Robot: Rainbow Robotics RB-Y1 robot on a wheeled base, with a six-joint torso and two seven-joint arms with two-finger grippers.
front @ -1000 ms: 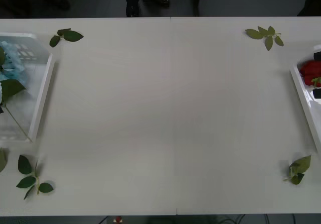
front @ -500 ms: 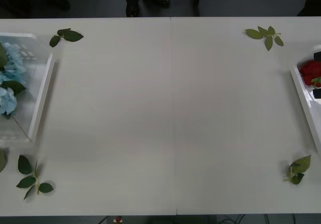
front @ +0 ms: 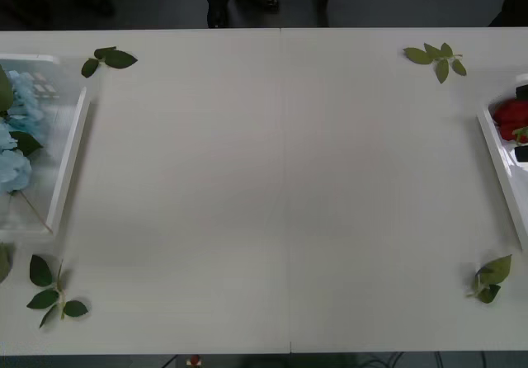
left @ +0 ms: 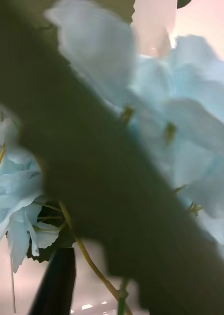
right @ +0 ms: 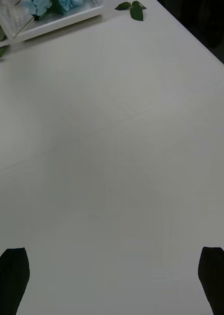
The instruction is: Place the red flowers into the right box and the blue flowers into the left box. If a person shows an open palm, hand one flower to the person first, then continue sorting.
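From the front view you see the white table (front: 280, 186) with its middle bare. At the far left edge sits the left box (front: 70, 149), the translucent bin with a thick white rim, and the blue flowers (front: 16, 137) lie inside it, pale blue clusters with dark green leaves among them. At the far right edge you see the right box (front: 499, 166), the shallow white tray, with the red flowers (front: 511, 120) lying in it. Loose leaf sprigs (front: 107, 58) lie on the table near all four corners, apart from both boxes.

In the right wrist view, the right gripper (right: 112, 280) hangs over bare tabletop with its black fingers (right: 11, 278) spread wide at the two corners, holding nothing. Farther across the table you see the left box (right: 62, 19) with blue flowers (right: 40, 6) in it and a leaf sprig (right: 134, 9) just beside it.

In the left wrist view, you look straight into the blue flowers (left: 190, 118), very close, with pale petals, thin yellow-green stems and a broad dark leaf (left: 92, 162) crossing the picture. One dark finger (left: 55, 283) of the left gripper shows low among the stems; you cannot tell whether that claw is spread or closed.
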